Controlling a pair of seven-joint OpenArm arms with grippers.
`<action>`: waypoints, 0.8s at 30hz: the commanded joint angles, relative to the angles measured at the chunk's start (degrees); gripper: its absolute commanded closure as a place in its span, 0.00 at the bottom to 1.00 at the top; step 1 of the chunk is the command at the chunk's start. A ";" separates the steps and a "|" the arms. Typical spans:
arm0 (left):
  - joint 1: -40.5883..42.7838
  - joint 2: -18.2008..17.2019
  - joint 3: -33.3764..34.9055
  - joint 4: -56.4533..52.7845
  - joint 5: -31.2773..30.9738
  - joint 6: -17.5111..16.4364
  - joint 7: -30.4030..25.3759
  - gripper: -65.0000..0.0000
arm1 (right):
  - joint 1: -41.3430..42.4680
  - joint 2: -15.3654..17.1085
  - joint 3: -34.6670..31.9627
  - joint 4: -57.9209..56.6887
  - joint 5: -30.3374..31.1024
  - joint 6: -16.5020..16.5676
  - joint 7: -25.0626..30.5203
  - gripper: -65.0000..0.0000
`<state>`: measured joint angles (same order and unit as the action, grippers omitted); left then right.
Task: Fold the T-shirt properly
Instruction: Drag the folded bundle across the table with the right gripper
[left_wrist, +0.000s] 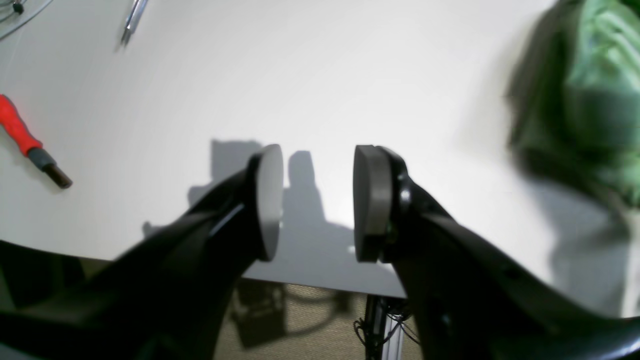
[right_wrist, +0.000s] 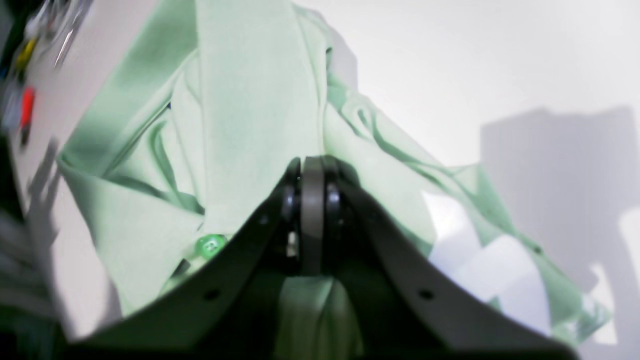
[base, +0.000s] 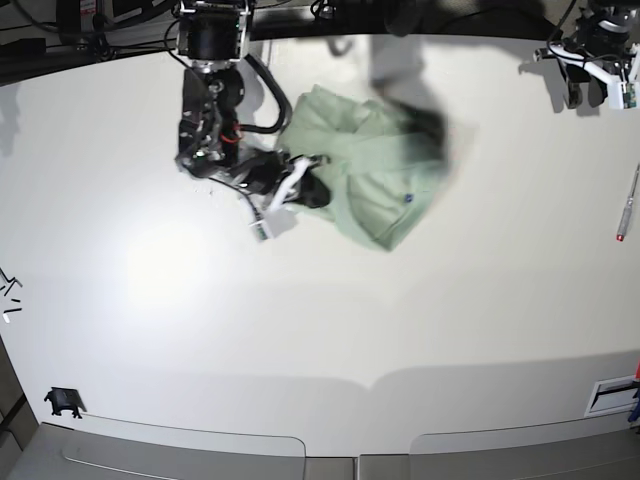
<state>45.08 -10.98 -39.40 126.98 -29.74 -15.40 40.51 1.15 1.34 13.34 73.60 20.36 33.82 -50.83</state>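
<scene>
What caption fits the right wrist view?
Right pincer shut on the bunched T-shirt over the white table.

My work surface is a wide white table (base: 300, 330), lit strongly from above, with a bright spot on its left part. Past its edge I see a beige carpet floor (left_wrist: 310, 325). A red-handled screwdriver (left_wrist: 30, 142) lies on the table, well apart, and dark cables (base: 40, 20) run behind.

Black arms w/ cables; left end effector (left_wrist: 318, 202) has oblong grey pads (left_wrist: 371, 200).
</scene>
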 joint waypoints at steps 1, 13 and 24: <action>0.46 -0.48 -0.35 0.98 -0.72 -0.02 -1.14 0.68 | -0.09 1.86 2.56 -0.11 -4.59 -3.17 -3.76 1.00; 0.44 -0.48 -0.35 0.98 -0.76 -0.04 -1.16 0.68 | 0.13 6.51 28.81 -0.11 9.51 -6.51 -1.84 1.00; 0.46 -0.48 -0.35 0.98 -3.76 -1.33 -1.16 0.68 | 6.01 8.35 40.96 1.75 33.00 4.61 -8.15 1.00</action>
<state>45.06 -11.05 -39.40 126.98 -32.77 -16.62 40.47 6.35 8.60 54.17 74.24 51.99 37.91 -60.10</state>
